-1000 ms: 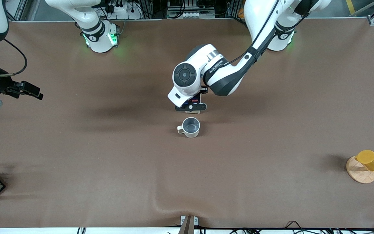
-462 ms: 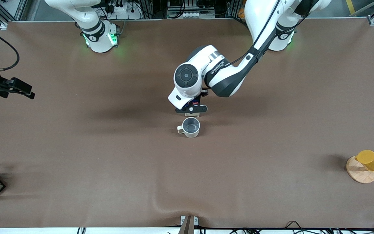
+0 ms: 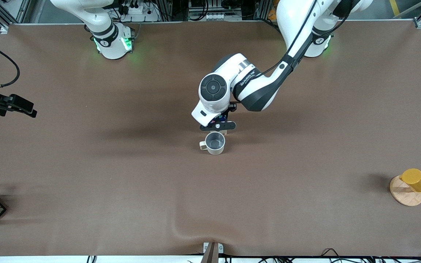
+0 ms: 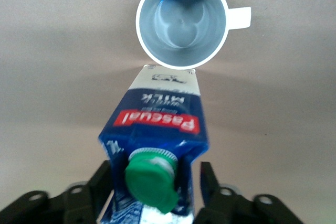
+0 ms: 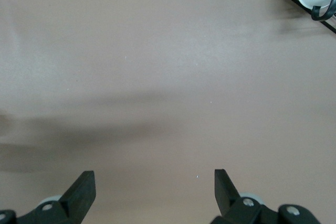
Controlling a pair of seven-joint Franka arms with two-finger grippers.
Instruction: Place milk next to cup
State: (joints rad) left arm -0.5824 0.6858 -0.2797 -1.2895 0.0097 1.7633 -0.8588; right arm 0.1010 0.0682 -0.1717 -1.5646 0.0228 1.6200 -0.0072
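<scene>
The milk [image 4: 157, 129] stands just beside the cup [image 3: 215, 141] mid-table — farther from the front camera; a yellow cup [image 3: 417, 179] lies on a wooden disc [image 3: 404, 195] at the left arm's end
</scene>
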